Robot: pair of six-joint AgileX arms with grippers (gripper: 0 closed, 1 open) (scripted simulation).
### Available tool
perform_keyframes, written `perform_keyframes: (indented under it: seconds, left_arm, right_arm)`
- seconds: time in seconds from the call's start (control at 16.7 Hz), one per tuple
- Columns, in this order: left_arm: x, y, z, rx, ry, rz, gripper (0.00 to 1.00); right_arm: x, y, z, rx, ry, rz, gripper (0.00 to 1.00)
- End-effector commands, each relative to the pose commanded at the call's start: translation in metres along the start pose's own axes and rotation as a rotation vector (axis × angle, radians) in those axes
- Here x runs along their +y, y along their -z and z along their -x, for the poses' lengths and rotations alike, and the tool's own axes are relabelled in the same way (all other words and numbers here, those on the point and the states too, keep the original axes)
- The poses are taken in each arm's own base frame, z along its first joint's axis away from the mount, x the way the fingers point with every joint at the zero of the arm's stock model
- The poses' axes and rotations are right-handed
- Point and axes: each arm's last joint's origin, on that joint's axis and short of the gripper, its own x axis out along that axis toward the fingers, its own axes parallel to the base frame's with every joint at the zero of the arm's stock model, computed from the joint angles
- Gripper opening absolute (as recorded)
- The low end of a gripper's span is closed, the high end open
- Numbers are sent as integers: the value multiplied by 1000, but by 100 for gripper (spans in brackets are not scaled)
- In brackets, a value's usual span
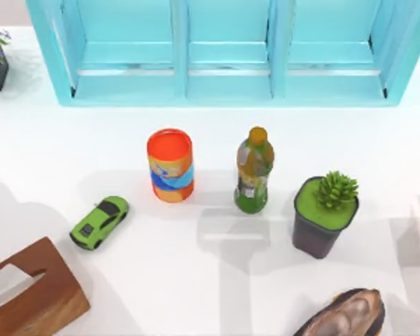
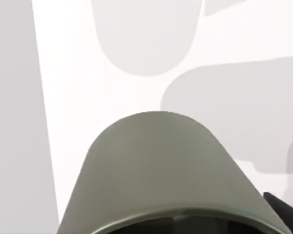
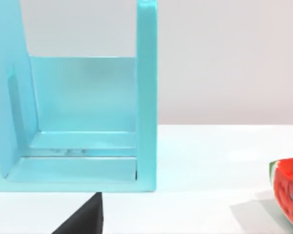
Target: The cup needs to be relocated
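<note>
One cup sits close under the left wrist camera above white table; whether either gripper's jaws grip it, I cannot tell. If loosely held, it could slip and drop.

The cup, close under the left wrist camera, has a smooth matt grey-green wall, possibly glazed ceramic. The table is smooth matt white. The blue shelf looks like glossy painted wood, the box is grained brown wood, and the toy car is shiny plastic.
</note>
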Motion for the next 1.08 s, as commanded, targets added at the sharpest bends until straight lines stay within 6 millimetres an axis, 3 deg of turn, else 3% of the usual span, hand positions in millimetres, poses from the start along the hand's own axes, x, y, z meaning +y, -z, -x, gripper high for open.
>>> perform_keyframes:
  seconds: [0.24,0.66,0.96,1.08]
  left_arm:
    - [-1,-1,-5,1,-4,-7,0]
    - [9,0,-60,0,0,-1,0]
    - [10,0,-64,0,0,0,0]
    - [10,0,-64,0,0,0,15]
  right_arm:
    - [0,0,0,0,0,0,100]
    - [0,0,0,0,0,0,100]
    - [0,0,0,0,0,0,100]
    - [0,0,0,0,0,0,100]
